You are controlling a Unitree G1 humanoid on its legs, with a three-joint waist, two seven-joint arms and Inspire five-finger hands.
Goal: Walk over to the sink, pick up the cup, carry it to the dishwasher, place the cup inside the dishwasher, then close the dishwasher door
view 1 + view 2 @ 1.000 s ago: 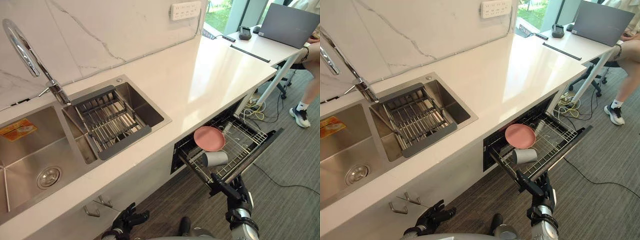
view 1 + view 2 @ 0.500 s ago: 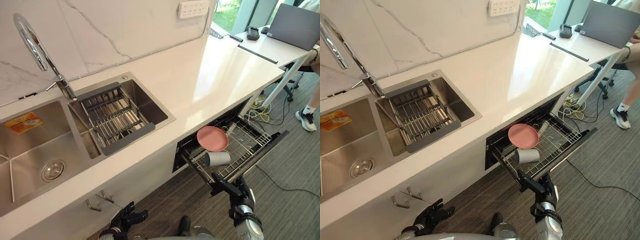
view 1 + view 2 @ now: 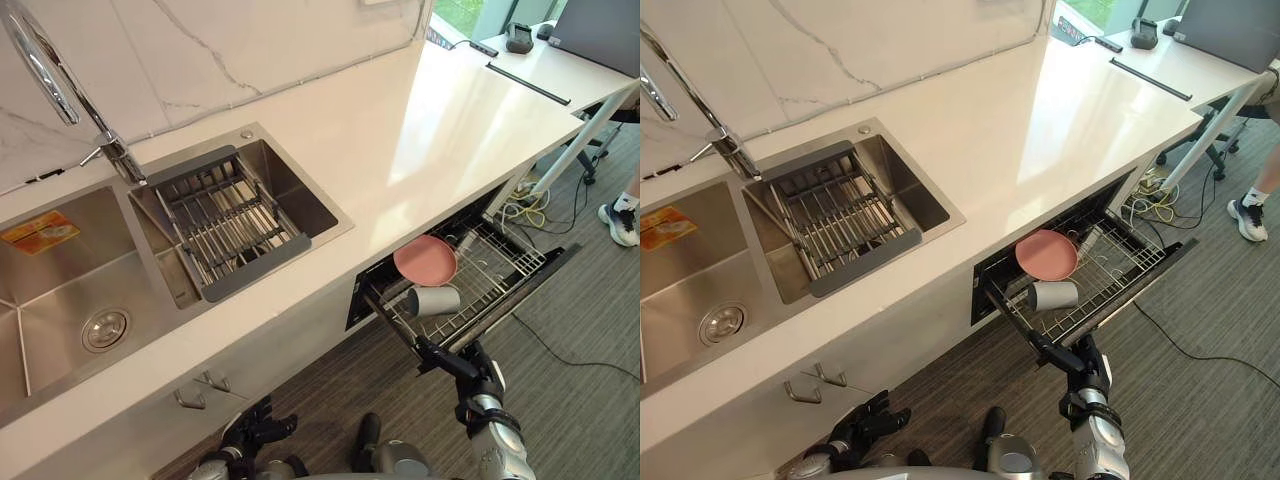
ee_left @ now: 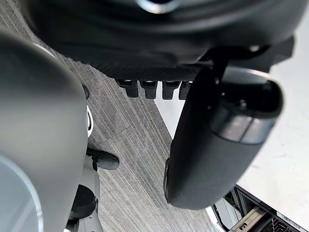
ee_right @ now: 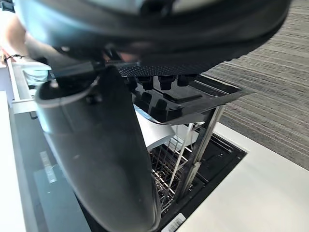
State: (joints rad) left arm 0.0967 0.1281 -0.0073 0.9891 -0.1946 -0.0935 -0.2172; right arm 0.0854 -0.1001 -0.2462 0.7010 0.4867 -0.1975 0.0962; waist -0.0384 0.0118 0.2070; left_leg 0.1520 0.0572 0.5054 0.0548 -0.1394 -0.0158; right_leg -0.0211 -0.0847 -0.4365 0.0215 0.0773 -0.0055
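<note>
A white worktop (image 3: 400, 130) runs along a marbled wall (image 3: 250, 40), with a chrome tap (image 3: 50, 75) at its left end and a grey slatted rack (image 3: 225, 225) just beside the tap's base. A pink plate (image 3: 425, 260) leans below the worktop's front edge. Far right, a laptop (image 3: 605, 20) lies on a white desk (image 3: 560, 75), a person's shoe (image 3: 622, 222) on the carpet (image 3: 590, 360) beneath.

Counter (image 3: 430, 140): white, double sink (image 3: 60, 290) set in its left part. Drain rack (image 3: 225, 228) spans the right basin. Dishwasher rack (image 3: 500, 275) stands out under the counter's front edge, over carpet floor (image 3: 590, 380). In it: pink plate (image 3: 425, 260); grey cup (image 3: 432, 300) on its side, just in front of the plate.
</note>
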